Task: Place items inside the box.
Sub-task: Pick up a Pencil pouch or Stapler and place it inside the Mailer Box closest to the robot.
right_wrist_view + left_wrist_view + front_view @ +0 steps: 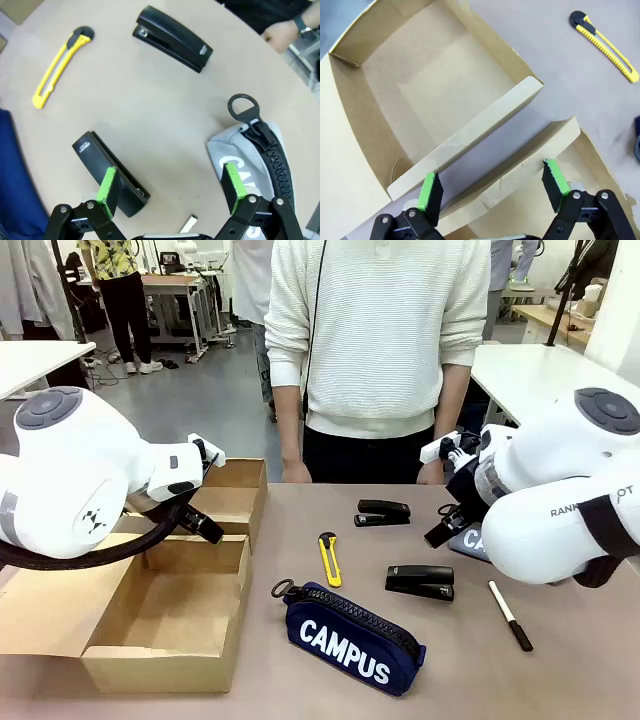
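Observation:
The open cardboard box (240, 585) stands at the left of the table, and nothing shows inside it. My left gripper (492, 185) hangs open above the box's inner wall (470, 135). On the table lie a navy CAMPUS pencil case (350, 635), a yellow utility knife (329, 560), two black staplers (382, 512) (420, 581) and a white marker (510, 615). My right gripper (170, 185) is open over the table, between the near stapler (110, 172) and the grey pencil case (255, 155). In the front view my right arm partly hides the grey case (468, 538).
A person stands at the far edge of the table with both hands (295, 472) resting near it. The box flaps (235, 490) spread out toward the left. Bare tabletop lies between the box and the knife.

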`<state>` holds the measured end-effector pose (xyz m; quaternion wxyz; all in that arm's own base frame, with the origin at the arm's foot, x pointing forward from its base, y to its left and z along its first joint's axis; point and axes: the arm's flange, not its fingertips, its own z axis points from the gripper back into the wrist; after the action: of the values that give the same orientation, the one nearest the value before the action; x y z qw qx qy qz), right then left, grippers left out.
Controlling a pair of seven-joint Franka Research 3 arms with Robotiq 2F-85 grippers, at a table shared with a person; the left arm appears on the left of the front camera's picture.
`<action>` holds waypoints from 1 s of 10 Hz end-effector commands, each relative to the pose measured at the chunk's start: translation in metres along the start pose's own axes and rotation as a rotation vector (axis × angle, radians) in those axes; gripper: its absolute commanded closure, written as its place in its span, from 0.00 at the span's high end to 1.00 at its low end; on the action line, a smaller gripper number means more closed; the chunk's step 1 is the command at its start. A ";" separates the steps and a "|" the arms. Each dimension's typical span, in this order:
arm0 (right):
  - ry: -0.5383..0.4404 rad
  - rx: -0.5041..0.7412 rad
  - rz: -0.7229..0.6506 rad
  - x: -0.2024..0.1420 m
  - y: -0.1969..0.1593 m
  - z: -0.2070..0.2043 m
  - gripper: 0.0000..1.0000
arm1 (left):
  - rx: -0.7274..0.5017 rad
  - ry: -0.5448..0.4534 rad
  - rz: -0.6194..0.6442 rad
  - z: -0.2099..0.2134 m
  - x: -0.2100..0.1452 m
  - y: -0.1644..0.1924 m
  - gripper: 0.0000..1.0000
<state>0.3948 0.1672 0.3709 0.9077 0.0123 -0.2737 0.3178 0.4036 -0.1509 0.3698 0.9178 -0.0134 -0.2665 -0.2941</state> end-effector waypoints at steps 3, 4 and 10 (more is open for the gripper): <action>0.000 0.000 0.000 0.000 0.000 0.000 1.00 | 0.000 0.000 0.000 0.000 0.000 0.000 1.00; 0.000 0.000 0.000 0.000 0.000 0.000 1.00 | 0.000 0.000 0.000 0.000 0.000 0.000 1.00; 0.000 0.000 0.000 0.000 0.000 0.000 1.00 | 0.000 0.000 0.000 0.000 0.000 0.000 1.00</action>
<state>0.3948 0.1672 0.3709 0.9076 0.0120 -0.2737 0.3182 0.4036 -0.1509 0.3698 0.9178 -0.0134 -0.2665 -0.2941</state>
